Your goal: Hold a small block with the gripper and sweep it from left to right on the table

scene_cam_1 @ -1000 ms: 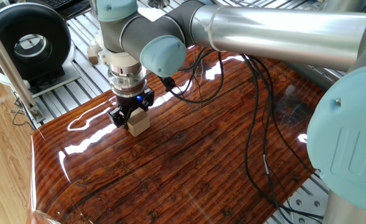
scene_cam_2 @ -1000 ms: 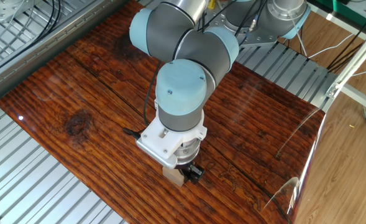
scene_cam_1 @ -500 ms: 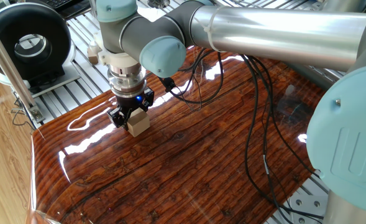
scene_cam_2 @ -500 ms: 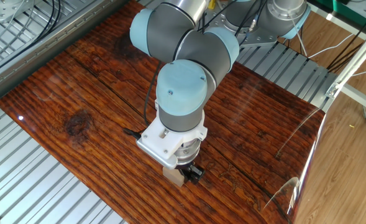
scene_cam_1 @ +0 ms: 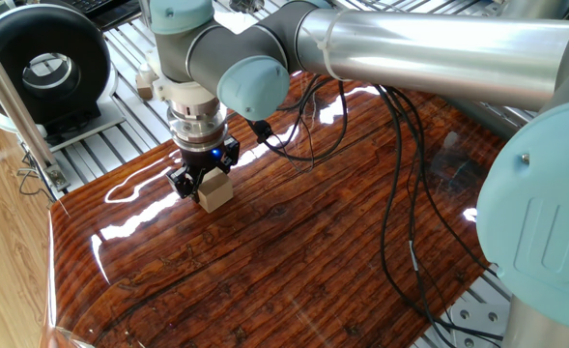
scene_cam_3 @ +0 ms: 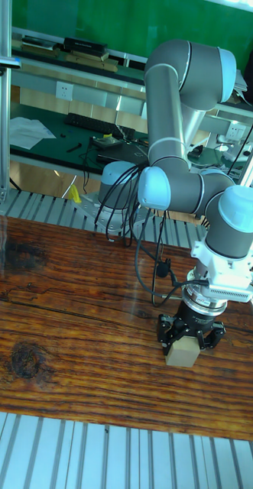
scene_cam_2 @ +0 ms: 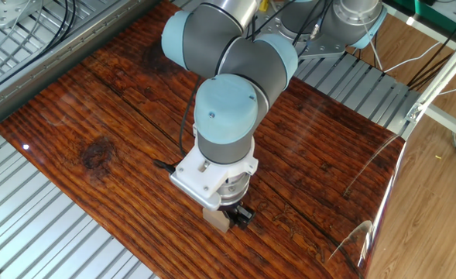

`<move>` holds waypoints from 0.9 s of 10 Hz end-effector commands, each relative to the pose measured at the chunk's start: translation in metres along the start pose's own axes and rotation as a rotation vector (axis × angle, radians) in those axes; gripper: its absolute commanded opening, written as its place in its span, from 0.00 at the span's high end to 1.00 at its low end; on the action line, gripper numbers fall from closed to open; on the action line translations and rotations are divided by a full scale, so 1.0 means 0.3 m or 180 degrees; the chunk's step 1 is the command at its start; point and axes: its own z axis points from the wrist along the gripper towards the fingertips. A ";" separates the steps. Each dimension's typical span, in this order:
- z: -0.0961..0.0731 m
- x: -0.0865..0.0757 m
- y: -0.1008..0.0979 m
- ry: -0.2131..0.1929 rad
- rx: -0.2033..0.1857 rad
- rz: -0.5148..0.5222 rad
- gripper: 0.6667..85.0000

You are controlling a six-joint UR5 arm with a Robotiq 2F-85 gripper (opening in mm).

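Observation:
The small block (scene_cam_1: 214, 191) (scene_cam_2: 217, 219) (scene_cam_3: 183, 351) is a pale beige wooden cube resting on the table (scene_cam_1: 294, 261) (scene_cam_2: 96, 116) (scene_cam_3: 65, 336), a glossy reddish-brown board. My gripper (scene_cam_1: 205, 182) (scene_cam_2: 229, 216) (scene_cam_3: 189, 338) stands straight down over it, black fingers on either side, shut on the block. A small blue light glows on the wrist just above. In the other fixed view the wrist hides most of the block.
A black round device (scene_cam_1: 44, 66) stands on the slatted aluminium frame (scene_cam_1: 120, 116) beyond the board's far left corner. Black cables (scene_cam_1: 400, 222) trail from the arm across the board. A dark knot (scene_cam_3: 27, 359) marks the wood. A metal post (scene_cam_1: 14, 97) stands at the left.

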 end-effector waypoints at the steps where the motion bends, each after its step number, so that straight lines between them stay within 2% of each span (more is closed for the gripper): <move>1: -0.005 0.000 0.007 0.0003 -0.0038 0.0031 1.00; 9: 0.001 0.005 0.027 0.0013 -0.0067 0.0056 1.00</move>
